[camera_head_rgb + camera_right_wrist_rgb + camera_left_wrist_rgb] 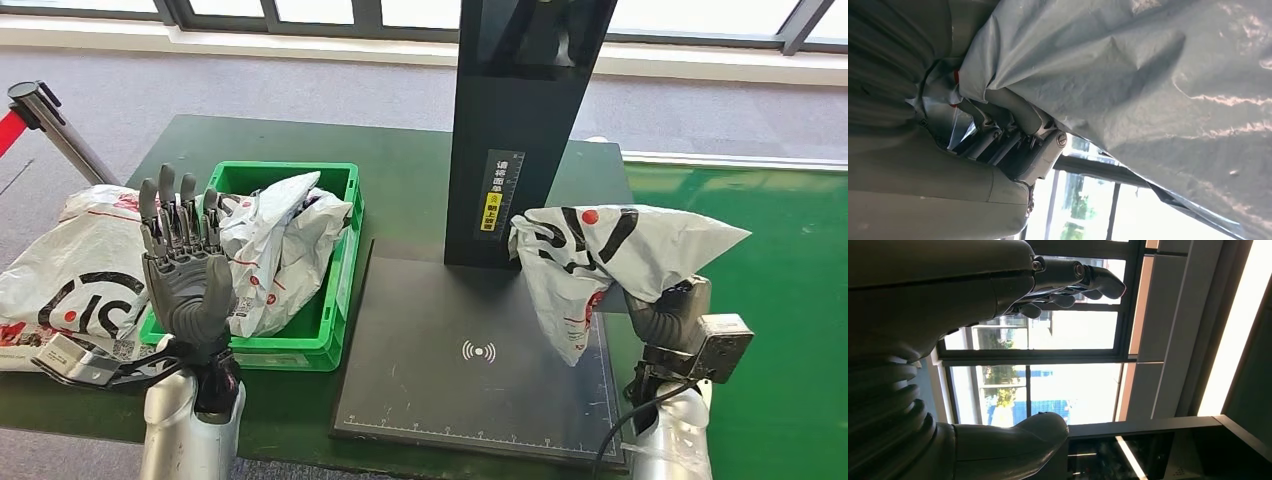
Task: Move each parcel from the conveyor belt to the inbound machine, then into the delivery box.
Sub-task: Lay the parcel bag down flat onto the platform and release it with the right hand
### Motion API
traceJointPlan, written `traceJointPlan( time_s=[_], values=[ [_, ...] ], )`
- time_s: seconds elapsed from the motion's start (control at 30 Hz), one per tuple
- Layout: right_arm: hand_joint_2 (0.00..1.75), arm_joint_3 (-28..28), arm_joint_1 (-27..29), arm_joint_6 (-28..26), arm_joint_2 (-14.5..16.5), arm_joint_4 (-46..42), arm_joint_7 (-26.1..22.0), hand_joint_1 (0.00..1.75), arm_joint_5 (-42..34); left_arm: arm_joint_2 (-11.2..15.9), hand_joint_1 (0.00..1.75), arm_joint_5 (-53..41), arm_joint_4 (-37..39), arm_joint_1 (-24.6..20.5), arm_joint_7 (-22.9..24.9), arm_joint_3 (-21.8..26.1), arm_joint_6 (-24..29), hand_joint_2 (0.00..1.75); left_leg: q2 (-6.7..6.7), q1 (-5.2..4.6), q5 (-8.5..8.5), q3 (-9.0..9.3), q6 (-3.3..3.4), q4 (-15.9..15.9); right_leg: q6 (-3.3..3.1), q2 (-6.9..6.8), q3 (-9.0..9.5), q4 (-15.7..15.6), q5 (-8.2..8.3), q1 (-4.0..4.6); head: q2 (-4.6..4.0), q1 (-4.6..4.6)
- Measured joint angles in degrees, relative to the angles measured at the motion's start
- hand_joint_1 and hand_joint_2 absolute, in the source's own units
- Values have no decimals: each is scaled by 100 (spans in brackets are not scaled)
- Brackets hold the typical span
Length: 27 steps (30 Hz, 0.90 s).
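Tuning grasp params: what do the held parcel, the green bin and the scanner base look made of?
Parcel in the right hand: thin white plastic film, slightly glossy, by its creases and limp drape.
Green bin: looks like rigid moulded plastic, smooth rim.
Scanner base: flat matte black slab, printed markings; plastic or coated metal, unclear.

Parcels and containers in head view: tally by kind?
White parcels: 3 — one held by the right hand over the inbound machine at, one in the green box at, one on the table left of the box at
Green boxes: 1
Total: 4
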Motion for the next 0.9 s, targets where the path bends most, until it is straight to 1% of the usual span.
traceJointPlan(
  time_s=[0.07,0.17,0.23,0.57,0.67,0.77,0.8,0.9],
  values=[
    [175,99,38,185,-1,-43,-4,175,-113,-2,0,-8,49,-21,0,25,-16,175,0,0,0,0,0,0,0,0,0,0,0,0,0,1],
    [175,190,78,772,-8,-63,-23,175,-468,-7,0,-59,110,-61,0,37,-74,175,2,-1,0,0,0,1,1,1,0,0,1,-1,0,1],
    [175,208,101,1041,-11,-65,-30,175,-607,-11,0,-85,140,-77,0,38,-104,175,2,-1,0,0,0,1,1,1,0,-1,1,-1,0,-1],
    [175,282,145,1200,-30,-65,-25,175,-669,-16,0,-109,240,-131,0,39,-109,175,3,-1,0,0,0,1,0,1,-2,0,0,0,0,-1],
    [175,315,154,1374,-56,-21,155,175,-546,-21,0,-118,268,-170,0,39,-118,175,3,0,0,0,0,0,0,0,-2,0,0,0,0,-1],
    [175,346,78,1517,-121,328,401,174,-477,-36,0,-84,305,-213,0,39,-169,175,4,-1,0,0,0,0,0,1,-1,0,0,0,0,0],
    [175,350,31,1535,-143,507,426,140,-443,-40,0,-86,316,-223,0,37,-183,175,4,-1,0,0,0,0,0,1,-1,0,1,0,0,0],
    [44,399,-145,1555,-189,1089,422,10,-229,-46,0,-132,324,-236,0,-3,-187,175,5,-1,0,0,0,1,0,1,-1,0,1,0,0,-1]
  ],
)
